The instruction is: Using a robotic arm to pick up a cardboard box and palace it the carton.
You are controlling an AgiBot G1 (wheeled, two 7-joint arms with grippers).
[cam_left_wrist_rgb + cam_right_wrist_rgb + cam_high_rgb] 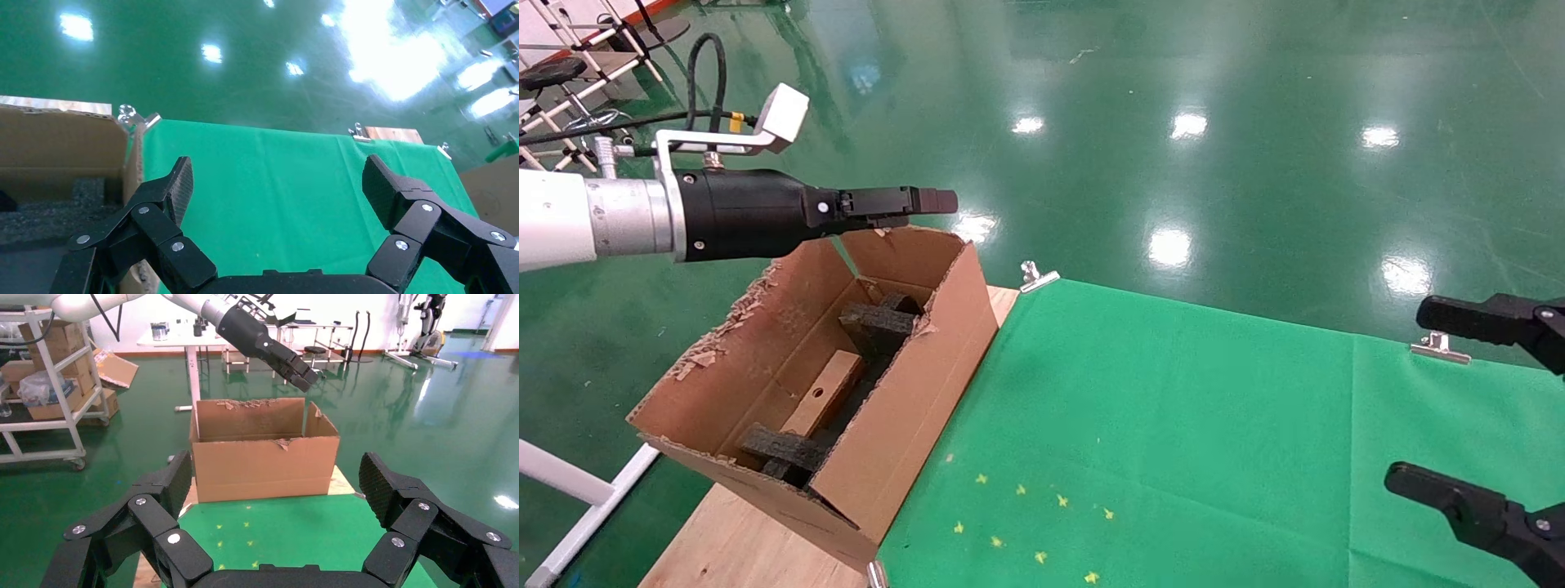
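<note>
**Box lying in the carton, left tool empty above it**

Head view: the cardboard box [824,394] lies inside the carton [911,392] at the worktop's [723,539] left edge; the left tool [928,202] hovers over the far rim. The box looks light and stiff; grip its long sides.

Left wrist view: left tool [278,184] wide, empty.

Right wrist view: right tool [275,484] wide, parked at the right edge.
</note>
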